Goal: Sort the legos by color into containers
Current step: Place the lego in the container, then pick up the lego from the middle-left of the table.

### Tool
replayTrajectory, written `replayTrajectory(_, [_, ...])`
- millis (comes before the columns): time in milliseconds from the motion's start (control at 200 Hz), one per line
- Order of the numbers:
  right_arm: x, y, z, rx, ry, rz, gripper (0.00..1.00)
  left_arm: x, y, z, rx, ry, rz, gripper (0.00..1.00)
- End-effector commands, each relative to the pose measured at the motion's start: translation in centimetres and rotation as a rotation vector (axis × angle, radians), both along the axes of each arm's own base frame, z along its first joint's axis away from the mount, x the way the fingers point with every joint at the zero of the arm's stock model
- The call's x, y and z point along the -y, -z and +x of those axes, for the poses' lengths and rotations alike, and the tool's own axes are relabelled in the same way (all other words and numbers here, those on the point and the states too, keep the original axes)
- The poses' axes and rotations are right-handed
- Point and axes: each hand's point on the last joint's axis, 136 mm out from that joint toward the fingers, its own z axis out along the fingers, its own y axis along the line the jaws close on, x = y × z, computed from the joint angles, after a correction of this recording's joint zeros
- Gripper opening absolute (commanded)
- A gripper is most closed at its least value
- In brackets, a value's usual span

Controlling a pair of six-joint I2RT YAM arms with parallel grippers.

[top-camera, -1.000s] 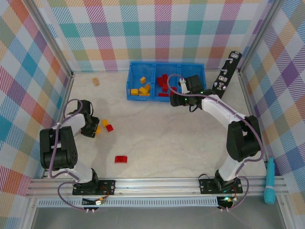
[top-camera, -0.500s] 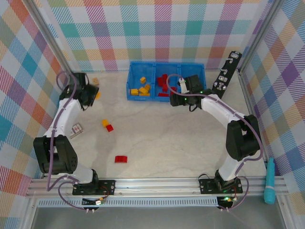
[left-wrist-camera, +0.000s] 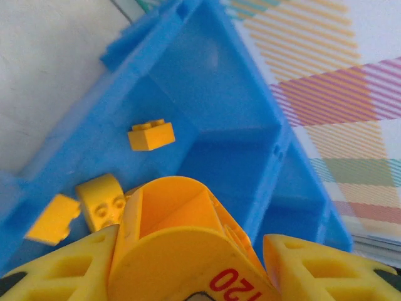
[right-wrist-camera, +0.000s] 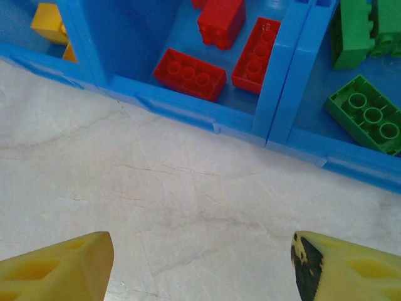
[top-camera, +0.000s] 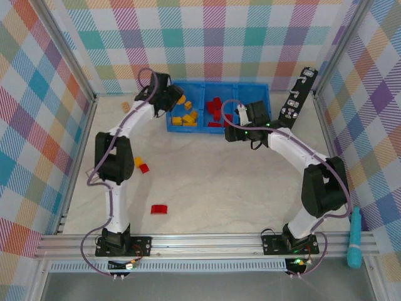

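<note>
**Left to right.** Three unsorted legos lie on the bench [top-camera: 219, 182], well short of the bin. A loose yellow brick [top-camera: 138, 161] sits just beside a red brick [top-camera: 145, 168], and a second red brick [top-camera: 159, 209] lies nearer the arm bases.

The left end effector [top-camera: 169, 99] reaches over the left end of the blue bin [top-camera: 250, 83]. It is clenched on a yellow-orange brick [left-wrist-camera: 175, 219] held between its two fingers [left-wrist-camera: 56, 273].

**Key relation.** In the left wrist view the held brick hangs directly above the left compartment [left-wrist-camera: 207, 94], whose floor already carries yellow bricks [left-wrist-camera: 151, 135]. The target thus lies straight below the end effector, so the coming move is judged to be a plain release with little or no sideways travel. The held brick's long axis appears to run away from the lens, along the fingers, though it sits too close to the camera to be sure.

The middle compartment [right-wrist-camera: 150, 31] holds red bricks [right-wrist-camera: 190, 74], and the right compartment [right-wrist-camera: 316, 119] holds green bricks [right-wrist-camera: 368, 113].

The right end effector [right-wrist-camera: 200, 269] hovers over bare bench just in front of the middle compartment's near wall, jaws apart and holding nothing. Of the two, the left end effector is the nearer to the loose bricks.
</note>
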Motion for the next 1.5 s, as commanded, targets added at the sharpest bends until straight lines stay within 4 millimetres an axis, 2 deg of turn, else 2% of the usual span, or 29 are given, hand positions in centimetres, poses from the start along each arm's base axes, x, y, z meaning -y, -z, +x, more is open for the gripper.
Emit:
replayTrajectory(0, [-0.5,-1.0,-0.6,0.019,-0.007,0.036,0.75,1.9,-0.6,1.9,0.036,0.014,-0.074,0.32])
replayTrajectory(110, [-0.6,-1.1,-0.9,0.019,-0.008,0.044,0.75,2.4,1.2,2.6,0.019,0.013,-0.077,0.37])
replayTrajectory(225, [-0.5,-1.0,-1.1,0.017,-0.004,0.041,0.75,2.7,1.2,2.4,0.020,0.019,-0.086,0.53])
replayTrajectory(355, [-0.4,-0.5,-1.1,0.008,-0.007,0.034,0.75,2.6,-3.4,2.5,0.144,0.048,-0.088,0.57])
replayTrajectory(510, [-0.5,0.0,-1.0,-0.003,-0.007,0.031,0.75,1.2,-9.8,0.9,0.257,0.085,-0.014,0.67])
replayTrajectory(600, [-0.7,0.1,-0.9,-0.003,-0.009,0.035,0.75,0.1,-12.1,0.0,0.289,0.093,-0.012,0.80])
replayTrajectory(615, [-0.7,0.1,-0.8,-0.004,-0.010,0.035,0.75,-0.2,-11.6,-0.4,0.261,0.093,-0.005,0.81])
replayTrajectory(685, [-0.8,0.2,-0.8,-0.003,-0.011,0.034,0.75,-1.3,-11.7,-1.2,0.251,0.086,-0.001,0.82])
replayTrajectory(745, [-0.8,0.1,-0.8,-0.004,-0.013,0.035,0.75,-2.1,-11.5,-1.9,0.243,0.078,0.001,0.87])
replayTrajectory(825, [-0.9,-0.1,-0.8,0.000,-0.016,0.038,0.75,-3.5,-10.4,-3.1,0.209,0.067,-0.007,0.84])
replayTrajectory(850, [-1.0,-0.2,-0.9,0.002,-0.018,0.038,0.75,-3.9,-10.9,-3.4,0.228,0.063,-0.013,0.83])
replayTrajectory(910, [-1.0,-0.4,-1.1,0.005,-0.022,0.035,0.75,-5.7,-10.5,-4.9,0.216,0.045,0.021,0.81])
replayTrajectory(1060, [-0.8,-0.5,-1.5,0.007,-0.025,0.021,0.75,-11.6,-6.8,-11.4,0.012,0.055,0.324,0.81])
replayTrajectory(1200, [-0.8,-0.5,-1.6,0.003,-0.029,0.019,0.75,-15.1,-3.7,-17.6,-0.164,0.122,0.550,0.80])
replayTrajectory(1260, [-0.9,-0.5,-1.7,0.001,-0.032,0.021,0.75,-16.2,-2.6,-20.0,-0.230,0.142,0.611,0.79])
replayTrajectory(1340, [-1.1,-0.4,-1.6,-0.002,-0.035,0.021,0.75,-16.7,-0.9,-22.5,-0.292,0.182,0.641,0.76])
replayTrajectory(1495, [-1.5,-0.5,-1.8,-0.007,-0.046,0.013,0.75,-17.7,3.7,-26.4,-0.428,0.224,0.679,0.74])
